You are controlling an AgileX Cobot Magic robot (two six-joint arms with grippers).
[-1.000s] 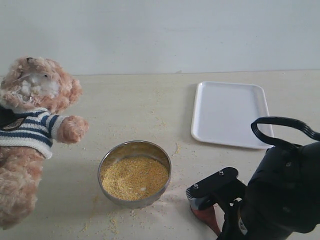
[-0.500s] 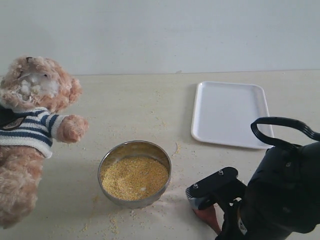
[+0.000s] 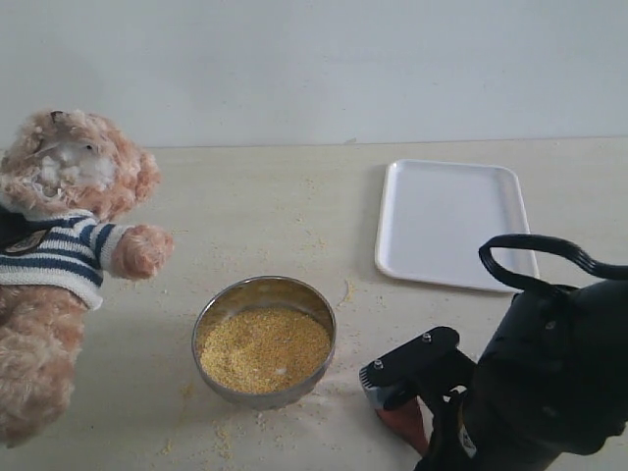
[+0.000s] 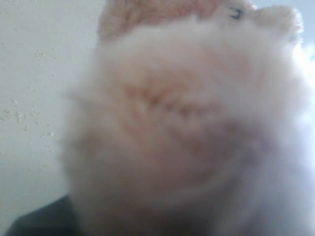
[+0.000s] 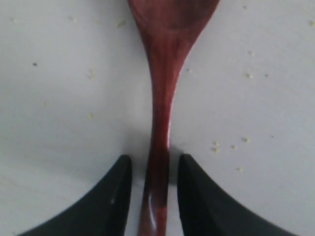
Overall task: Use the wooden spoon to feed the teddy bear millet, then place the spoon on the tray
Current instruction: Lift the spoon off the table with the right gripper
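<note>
The teddy bear [image 3: 69,182] in its striped sweater leans at the left edge of the exterior view, face turned up. Its fur [image 4: 187,123] fills the left wrist view and hides the left gripper's jaws. Millet [image 3: 263,348] is heaped in the steel bowl [image 3: 208,316] at the front centre. The wooden spoon [image 5: 165,88] lies flat on the table right of the bowl. My right gripper [image 5: 153,164] is low over it and open, one finger on each side of the slim handle with a narrow gap on both. In the exterior view only the spoon's reddish end [image 3: 402,424] shows under that gripper [image 3: 392,392]. The white tray [image 3: 451,221] lies empty at the back right.
Loose yellow crumbs [image 3: 221,432] lie scattered round the bowl and near the spoon [image 5: 231,145]. The bulky right arm [image 3: 549,383] with its cable loop fills the front right corner. A pale wall closes off the back of the table.
The right arm has shifted slightly to the left over the spoon. The bear has stayed in the same place.
</note>
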